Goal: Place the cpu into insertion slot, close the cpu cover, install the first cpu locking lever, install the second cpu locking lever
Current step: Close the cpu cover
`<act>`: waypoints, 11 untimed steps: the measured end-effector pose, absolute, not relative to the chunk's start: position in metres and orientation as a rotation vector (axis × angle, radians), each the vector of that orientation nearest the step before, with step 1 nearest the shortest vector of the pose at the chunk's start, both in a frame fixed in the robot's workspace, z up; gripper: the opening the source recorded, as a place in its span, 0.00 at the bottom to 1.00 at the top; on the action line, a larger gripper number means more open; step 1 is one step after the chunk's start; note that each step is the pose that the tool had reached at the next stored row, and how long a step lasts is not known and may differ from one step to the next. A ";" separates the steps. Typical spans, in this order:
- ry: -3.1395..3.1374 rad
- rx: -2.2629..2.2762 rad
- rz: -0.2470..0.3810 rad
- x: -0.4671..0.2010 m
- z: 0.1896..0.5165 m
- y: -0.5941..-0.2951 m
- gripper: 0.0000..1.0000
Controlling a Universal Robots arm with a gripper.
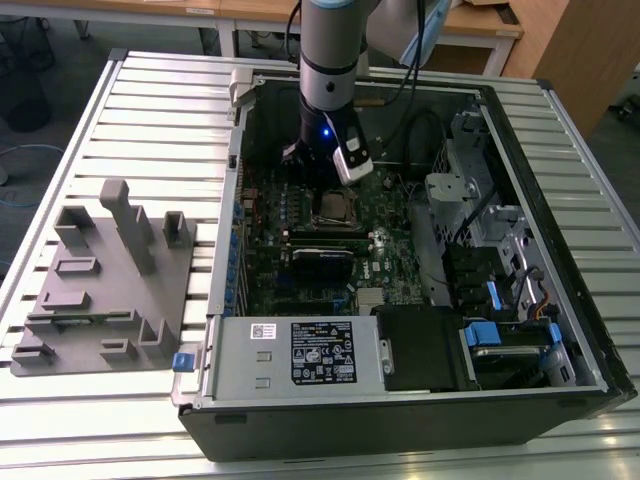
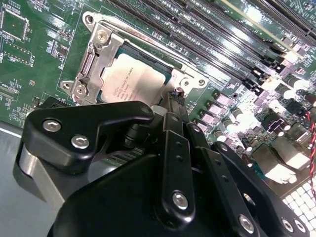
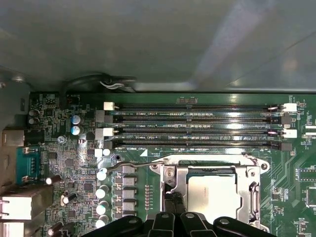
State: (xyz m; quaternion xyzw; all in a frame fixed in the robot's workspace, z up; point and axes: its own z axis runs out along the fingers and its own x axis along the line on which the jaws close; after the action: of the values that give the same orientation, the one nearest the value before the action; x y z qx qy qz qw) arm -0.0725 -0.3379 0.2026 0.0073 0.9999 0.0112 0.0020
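Observation:
The cpu (image 2: 129, 81) (image 3: 213, 195), its silvery top showing, lies seated in the insertion slot (image 1: 335, 208) on the green board. The cpu cover (image 2: 94, 61) (image 3: 180, 174) lies flat around it as a silvery frame. A thin wire locking lever (image 3: 129, 166) runs along the socket's edge toward the memory slots and sticks out past its corner. My gripper (image 2: 175, 94) (image 3: 173, 197) (image 1: 318, 178) is shut with nothing visible between its black fingers. Its tip hovers at the socket's edge beside the cover, close to the lever's pivot end.
Long black memory slots (image 3: 197, 129) (image 2: 222, 34) run beside the socket. Round capacitors (image 3: 102, 174) stand near the lever's free end. The open case holds a power supply (image 1: 300, 352) and drive bays (image 1: 500, 260). A grey fixture plate (image 1: 100, 280) lies at the exterior view's left.

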 end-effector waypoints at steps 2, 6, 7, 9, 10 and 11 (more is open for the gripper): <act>3.138 0.023 0.035 -0.073 0.201 -0.338 0.10; 3.138 0.023 0.034 -0.073 0.199 -0.338 0.10; 3.138 0.023 0.034 -0.073 0.199 -0.338 0.10; 3.138 0.023 0.034 -0.073 0.199 -0.338 0.10; 3.138 0.023 0.034 -0.073 0.199 -0.338 0.10; 3.138 0.023 0.034 -0.073 0.199 -0.338 0.10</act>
State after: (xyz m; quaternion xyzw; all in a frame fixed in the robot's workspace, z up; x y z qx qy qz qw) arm -0.0728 -0.3380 0.1987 0.0073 0.9999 0.0110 0.0018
